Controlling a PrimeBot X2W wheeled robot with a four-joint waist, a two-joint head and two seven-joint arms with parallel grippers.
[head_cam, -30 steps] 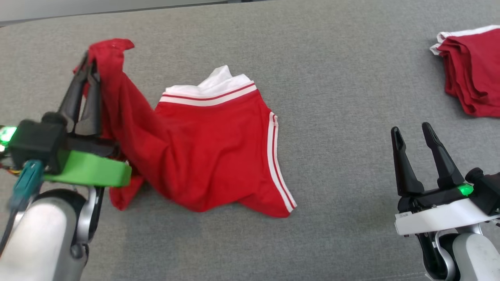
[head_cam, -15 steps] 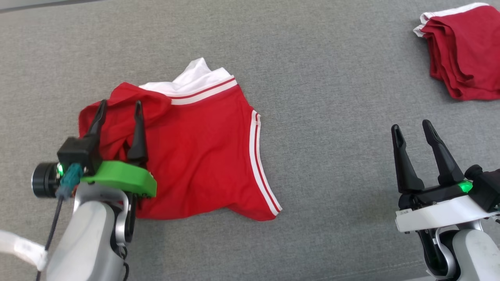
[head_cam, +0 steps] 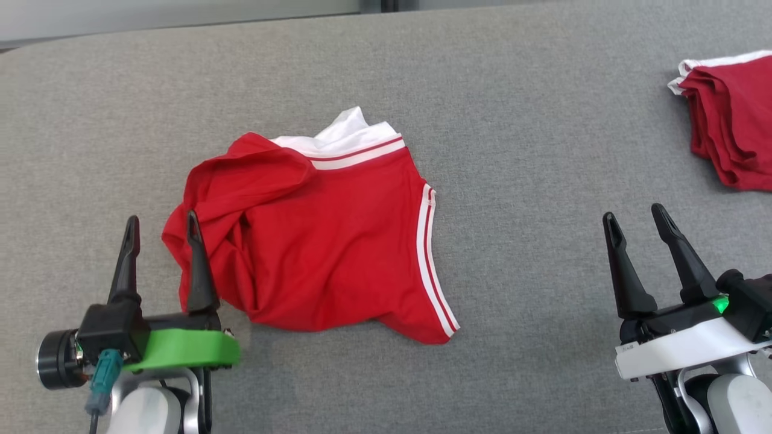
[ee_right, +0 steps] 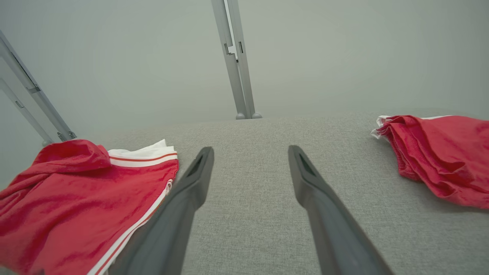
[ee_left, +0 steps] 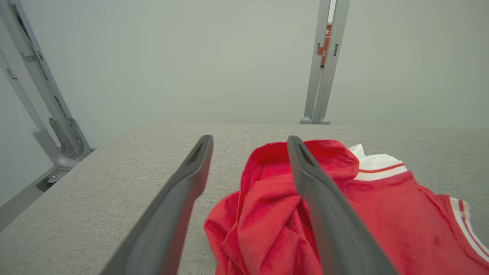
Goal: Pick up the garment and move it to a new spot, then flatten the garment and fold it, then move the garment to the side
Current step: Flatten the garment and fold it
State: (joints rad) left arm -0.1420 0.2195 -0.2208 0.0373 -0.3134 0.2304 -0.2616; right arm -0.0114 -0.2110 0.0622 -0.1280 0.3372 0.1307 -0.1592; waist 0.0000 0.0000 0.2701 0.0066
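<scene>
- Head view: my left gripper [head_cam: 161,218] sits at the lower left of the frame with its fingers spread and nothing between them. A second ago it was pinched on a raised corner of the red shorts [head_cam: 325,253]. That corner has since dropped, and the shorts lie mid-frame on the grey padded surface [head_cam: 512,150]. Their left side is bunched and folded over, and the white waistband points to the top of the frame. My right gripper [head_cam: 633,212] waits at the lower right, fingers apart and empty as before, well apart from the shorts. A folded stack of red garments [head_cam: 730,120] sits at the upper right.
- Left wrist view: both fingers are parted. The rumpled cloth heaps around the right one, and I cannot tell whether it touches.
- Right wrist view: the fingers stand wide over bare surface, with the shorts at the lower left and the stack at the right.
- My reading: the relocation looks finished, so flattening comes next, starting with that bunched left side.
</scene>
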